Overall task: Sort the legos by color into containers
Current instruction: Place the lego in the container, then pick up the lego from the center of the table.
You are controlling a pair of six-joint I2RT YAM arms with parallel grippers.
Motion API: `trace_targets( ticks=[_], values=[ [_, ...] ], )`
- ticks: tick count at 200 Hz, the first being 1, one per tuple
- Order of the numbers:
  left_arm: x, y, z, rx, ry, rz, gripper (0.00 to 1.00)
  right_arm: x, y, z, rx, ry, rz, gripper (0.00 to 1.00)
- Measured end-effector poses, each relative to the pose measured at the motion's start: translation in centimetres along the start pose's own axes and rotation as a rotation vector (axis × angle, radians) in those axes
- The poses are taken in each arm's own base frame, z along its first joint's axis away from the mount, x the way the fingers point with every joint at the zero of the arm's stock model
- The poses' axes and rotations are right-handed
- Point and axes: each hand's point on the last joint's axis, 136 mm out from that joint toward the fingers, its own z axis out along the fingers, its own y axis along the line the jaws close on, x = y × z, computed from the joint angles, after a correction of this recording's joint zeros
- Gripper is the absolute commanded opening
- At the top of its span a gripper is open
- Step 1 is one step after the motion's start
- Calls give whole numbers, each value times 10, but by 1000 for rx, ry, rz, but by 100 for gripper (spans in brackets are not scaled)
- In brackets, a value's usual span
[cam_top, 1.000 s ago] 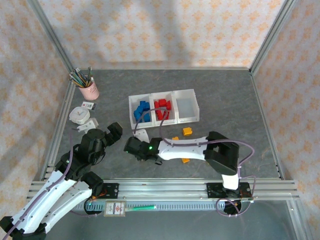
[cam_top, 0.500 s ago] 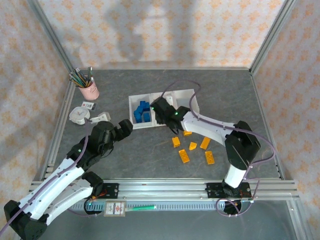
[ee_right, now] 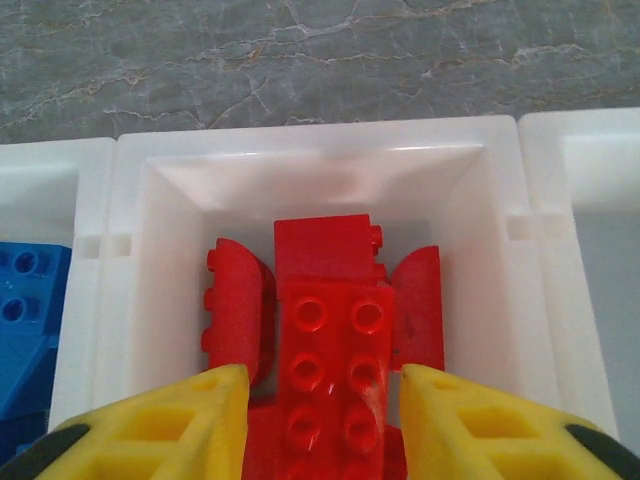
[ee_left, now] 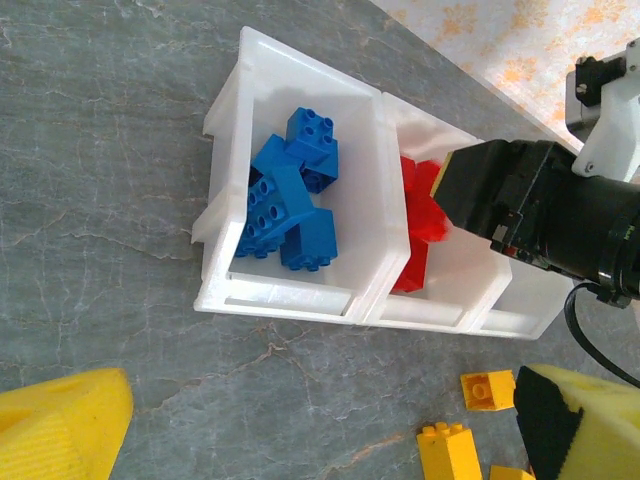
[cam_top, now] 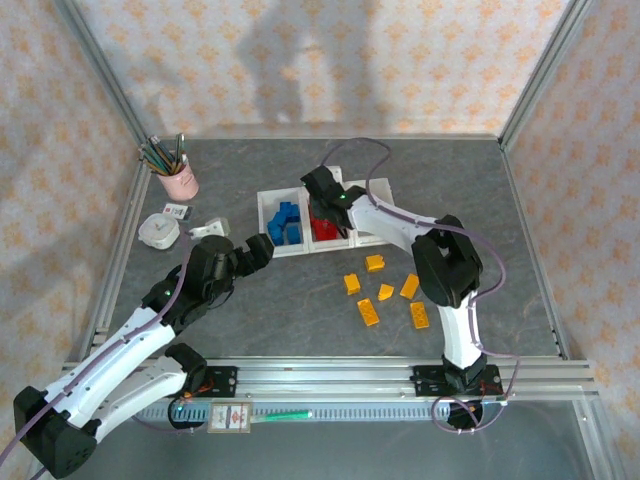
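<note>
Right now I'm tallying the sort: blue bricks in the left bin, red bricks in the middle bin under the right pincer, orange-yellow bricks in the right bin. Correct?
One slip: the orange-yellow bricks lie loose on the table, outside any bin, as the top view shows. Blue bricks in the left bin and red bricks in the middle bin under the right pincer stand.

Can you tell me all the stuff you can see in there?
table: one, grey, under everything
containers: three joined, white, mid-table
blue legos: about four, blue, left container
red legos: several, red, middle container
loose legos: six, orange-yellow, on table before containers
pencil cup: one, pink, back left
white gadgets: two, white, beside cup
left end effector: one, yellow pads, open, near blue legos
right end effector: one, yellow pads, slightly open, over red legos
</note>
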Motion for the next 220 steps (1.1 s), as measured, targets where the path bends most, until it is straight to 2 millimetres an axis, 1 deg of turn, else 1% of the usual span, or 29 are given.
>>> trace_targets(
  ticks=[19,43,56,70,83,100,113,130,147,170,194,206,220],
  values=[
    [0,0,0,1,0,7,99,-2,2,-1,-9,-2,-11,49],
    [-1,-1,0,3,-2,11,99,-2,2,-3,-13,-1,-17,50],
    [-3,-3,-1,6,-5,13,99,-3,2,-10,-28,-5,-14,52],
    [-4,-6,-1,17,-6,11,99,-1,-2,-26,-48,-8,-7,53],
    [-3,-8,0,25,0,11,99,2,-9,-45,-64,-20,4,55],
    [-1,-10,0,39,14,11,99,4,-21,-71,-77,-45,29,57],
    [0,-14,0,58,23,9,99,9,-31,-86,-81,-58,48,58],
    [4,-20,2,82,45,9,99,26,-45,-100,-79,-57,67,61],
    [8,-23,5,92,63,12,99,48,-60,-104,-63,-32,86,64],
    [16,-34,7,129,85,28,99,80,-78,-102,-27,16,96,68],
    [27,-46,10,163,114,50,99,114,-95,-96,13,67,102,76],
    [32,-51,13,173,126,59,99,126,-100,-92,31,90,97,78],
    [39,-56,18,180,141,65,99,135,-104,-86,51,110,91,81]
  ],
)
